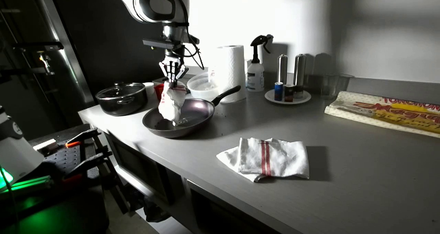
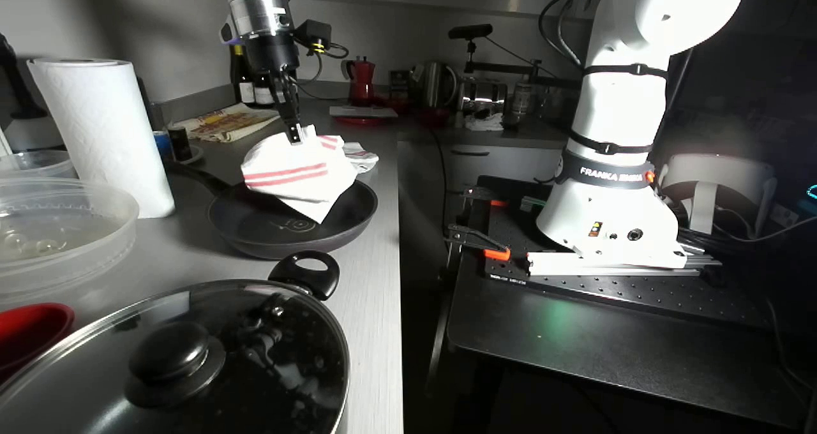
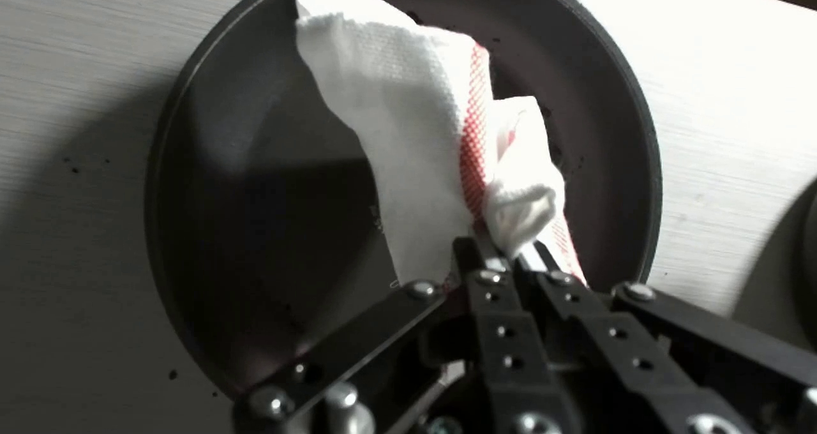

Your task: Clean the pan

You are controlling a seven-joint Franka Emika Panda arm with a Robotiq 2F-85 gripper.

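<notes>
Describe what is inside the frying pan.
Dark specks and a pale mark show inside the frying pan. A red-striped white cloth, gripped by the end effector, hangs over it, covering part of its floor in every view. Anything behind the cloth there cannot be seen.

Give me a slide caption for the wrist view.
The gripper holds a red-striped white cloth over the dark frying pan, with dark specks on the counter alongside.

A kitchen I worked in, frying pan (image 1: 196, 115) and lidded pot (image 1: 122, 101) on the table (image 1: 354, 179), red moka pot (image 2: 362, 81) and toaster (image 2: 483, 96) farther back, cabinets (image 2: 485, 0) above, a lab touch where my base (image 2: 609, 220) stood on a perforated plate (image 2: 638, 288).
</notes>
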